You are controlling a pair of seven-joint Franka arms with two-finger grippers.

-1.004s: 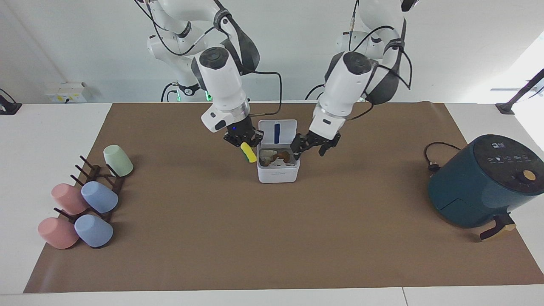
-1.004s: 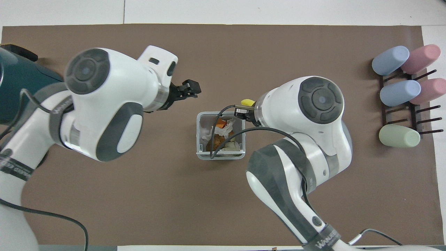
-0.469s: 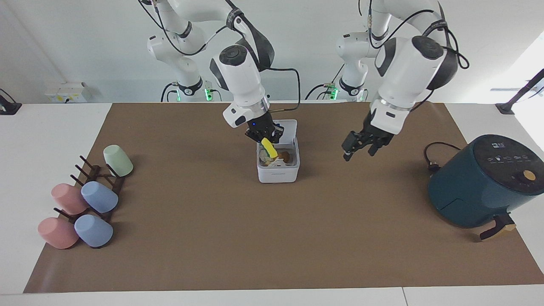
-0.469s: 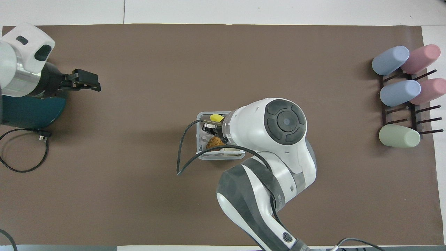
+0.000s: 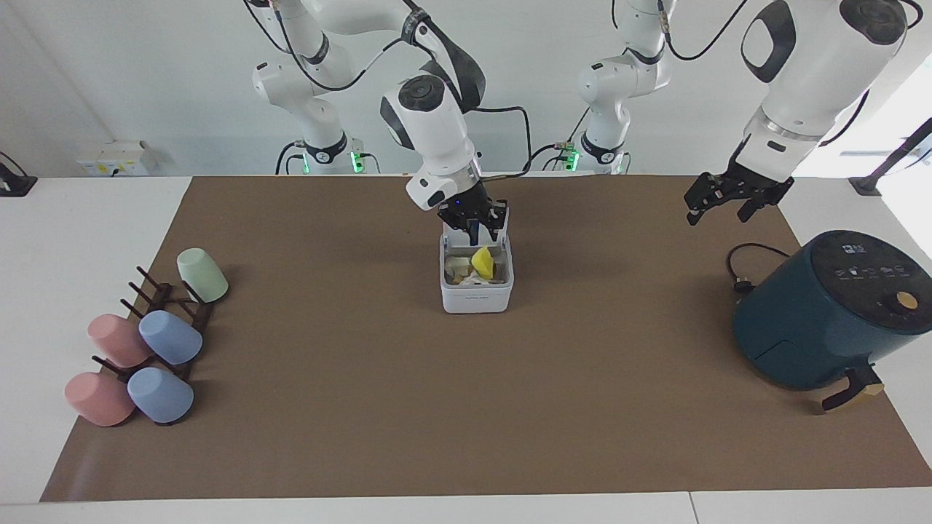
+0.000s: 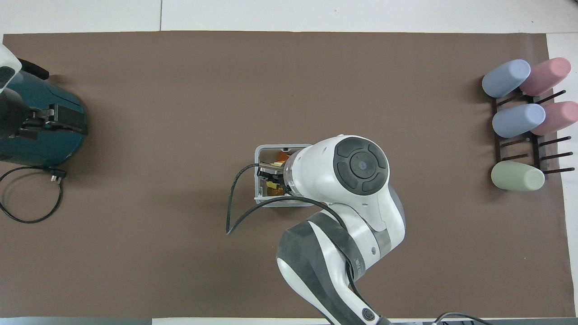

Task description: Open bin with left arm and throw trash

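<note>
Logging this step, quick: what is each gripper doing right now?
Left gripper: open, empty, raised over the table near the air fryer.
Right gripper: open over the bin; yellow piece lies inside.

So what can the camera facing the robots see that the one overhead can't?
Only the facing view shows the yellow scrap lying in the bin, the raised lid, and the right gripper open above it. Only the overhead view shows the bin's rim from above, mostly covered by that arm. Both show the air fryer and cups.
</note>
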